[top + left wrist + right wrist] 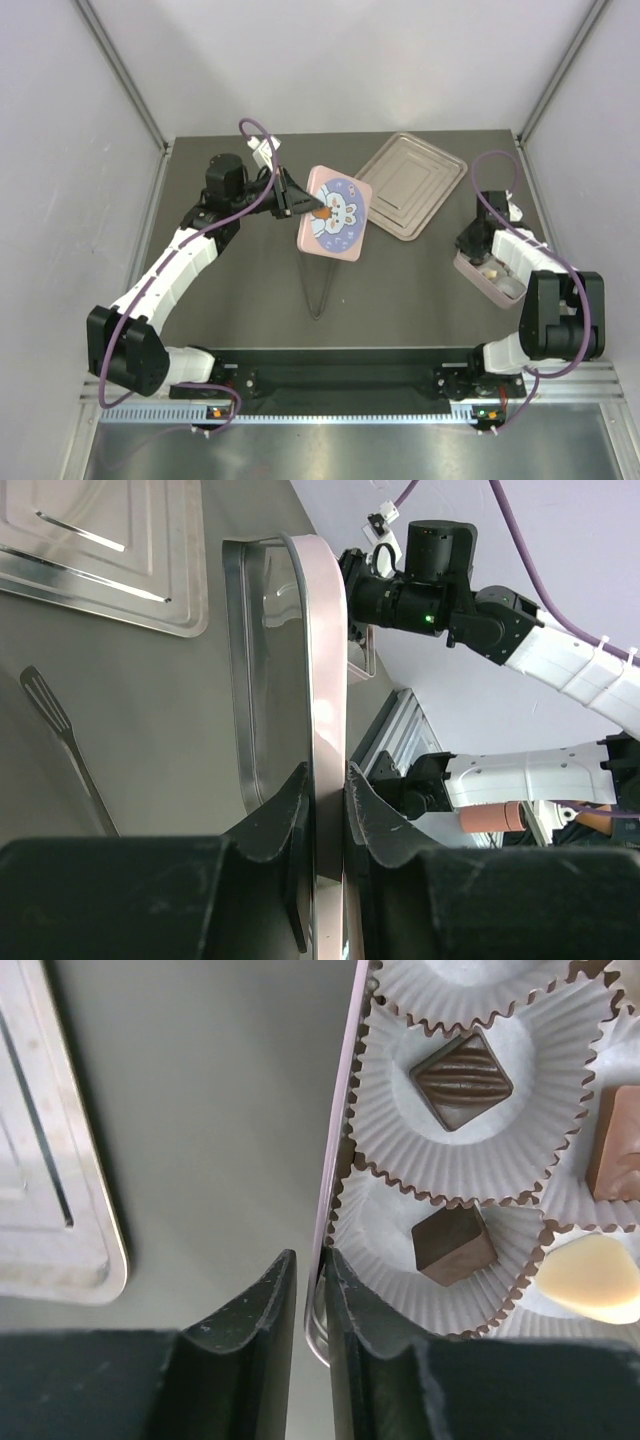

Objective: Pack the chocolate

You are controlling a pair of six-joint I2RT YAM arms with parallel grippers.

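1. Pink was the colour of the lid (335,215), and a bunny was drawn on it.
2. The lid was held up on its edge, off the bench (250,280), by the left end effector (327,795). Its fingers (285,810) were squeezed tight on the lid's rim.
3. The lid was probably kept up like this so that it could be put on the box (342,1130) last.
4. The box was set on the right side of the bench. Its wall seemed to be pinched between the nearly closed fingers of the right end effector (308,1290), likely so that the box could be dragged across the bench.
5. The chocolate (460,1078) was found inside the box, in white paper cups (400,1130). Two dark pieces, a tan one and a cream one could be seen.
6. A silver tray (410,185) and thin tongs (320,285) were left lying on the bench, touched by nothing.
7. The packing looked almost done, with only the lid not yet on.
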